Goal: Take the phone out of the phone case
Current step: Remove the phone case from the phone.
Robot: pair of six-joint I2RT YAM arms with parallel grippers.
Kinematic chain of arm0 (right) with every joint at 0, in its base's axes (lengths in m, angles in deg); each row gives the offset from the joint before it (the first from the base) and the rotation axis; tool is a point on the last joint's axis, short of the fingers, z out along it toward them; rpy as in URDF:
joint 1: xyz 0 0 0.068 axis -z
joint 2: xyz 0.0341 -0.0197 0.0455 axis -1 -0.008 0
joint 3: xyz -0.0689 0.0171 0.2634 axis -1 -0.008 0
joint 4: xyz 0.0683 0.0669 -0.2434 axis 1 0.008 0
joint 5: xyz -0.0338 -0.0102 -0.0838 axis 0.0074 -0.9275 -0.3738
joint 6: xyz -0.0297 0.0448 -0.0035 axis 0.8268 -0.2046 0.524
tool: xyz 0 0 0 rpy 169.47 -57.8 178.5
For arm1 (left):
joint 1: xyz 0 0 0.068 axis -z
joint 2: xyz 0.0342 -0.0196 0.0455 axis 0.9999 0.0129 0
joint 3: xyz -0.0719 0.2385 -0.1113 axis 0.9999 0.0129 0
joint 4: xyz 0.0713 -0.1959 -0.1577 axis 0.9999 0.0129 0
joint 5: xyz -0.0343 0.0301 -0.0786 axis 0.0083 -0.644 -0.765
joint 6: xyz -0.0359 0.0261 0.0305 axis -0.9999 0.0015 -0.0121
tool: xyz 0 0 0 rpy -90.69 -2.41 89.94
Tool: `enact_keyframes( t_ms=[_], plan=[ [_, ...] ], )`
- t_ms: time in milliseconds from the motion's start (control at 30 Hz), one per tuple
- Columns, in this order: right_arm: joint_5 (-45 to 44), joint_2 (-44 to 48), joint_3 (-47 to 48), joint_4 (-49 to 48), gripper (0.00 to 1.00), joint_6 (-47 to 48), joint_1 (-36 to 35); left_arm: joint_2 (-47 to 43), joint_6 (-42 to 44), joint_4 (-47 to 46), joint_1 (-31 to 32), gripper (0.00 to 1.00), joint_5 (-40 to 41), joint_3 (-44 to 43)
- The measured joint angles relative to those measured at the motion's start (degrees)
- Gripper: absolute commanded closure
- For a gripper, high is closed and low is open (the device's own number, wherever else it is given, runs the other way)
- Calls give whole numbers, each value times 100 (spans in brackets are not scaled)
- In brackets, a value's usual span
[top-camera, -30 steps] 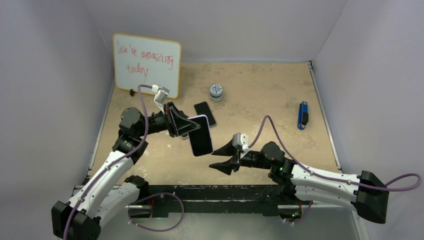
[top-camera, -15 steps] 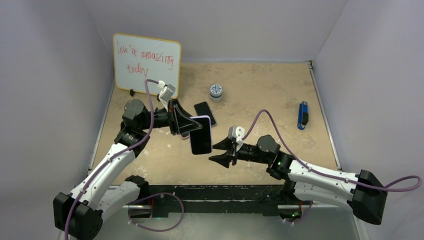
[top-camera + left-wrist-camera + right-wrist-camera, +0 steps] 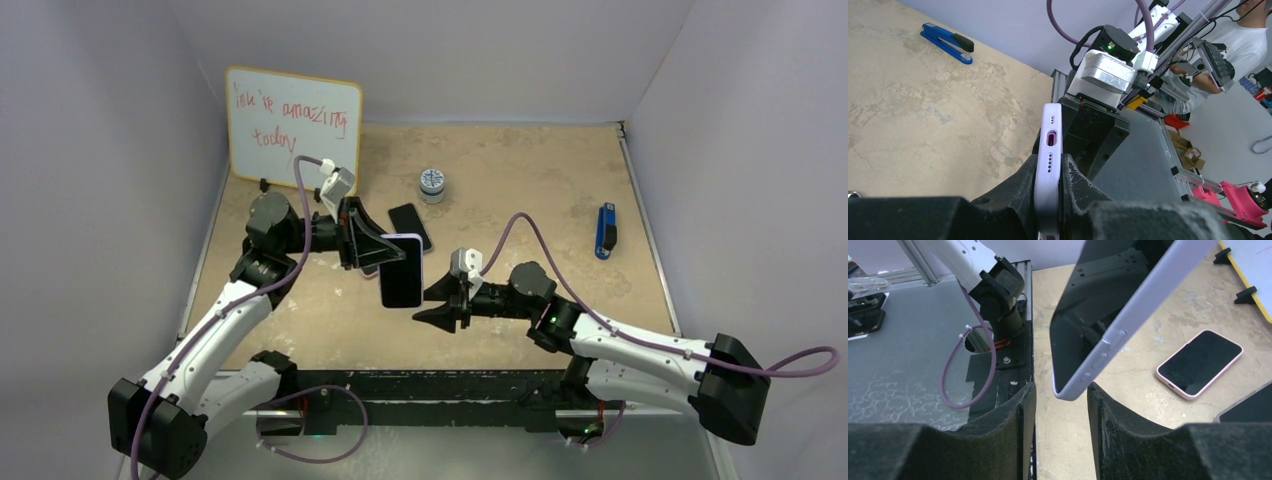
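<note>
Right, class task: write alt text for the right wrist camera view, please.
A lilac-cased phone hangs tilted in the air, its lower corner between the black fingers of the open right pincer, apparently untouched. Behind it, a pink-cased phone lies screen up on the tan table.

We log the phone case [image 3: 1114, 339] as pale lilac and the phone [image 3: 402, 282] face as glossy black. Second phone [image 3: 1199, 363]: pink case, black screen. Worktop [image 3: 520, 190]: tan, mottled like marble. Stapler [image 3: 605, 231]: blue with black top. Whiteboard [image 3: 292, 130]: white, yellow rim, red handwriting. Cable [image 3: 1148, 22]: purple.
</note>
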Motion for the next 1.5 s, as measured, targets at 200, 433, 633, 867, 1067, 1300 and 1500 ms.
enact_keyframes(
  t_ms=[200,433,633,867,1067,1300,1500],
  plan=[
    [153,-127,118,-17,73,42,0,79,57,-4,0,100,-105,-15],
    [372,-435,319,125,93,129,39,11,212,-4,0,100,-343,-22],
    [741,-649,514,295,98,798,81,223,269,76,0,100,-531,-192],
    [1045,-839,894,1093,100,2048,96,627,269,343,0,100,-664,-387],
    [855,-940,1113,1589,100,2846,55,654,271,629,-7,100,-398,-391],
    [629,-953,1113,1519,76,2754,35,385,420,855,-11,100,55,-334],
    [684,-953,970,1088,62,2210,50,125,605,1016,-2,100,380,-295]
  ],
)
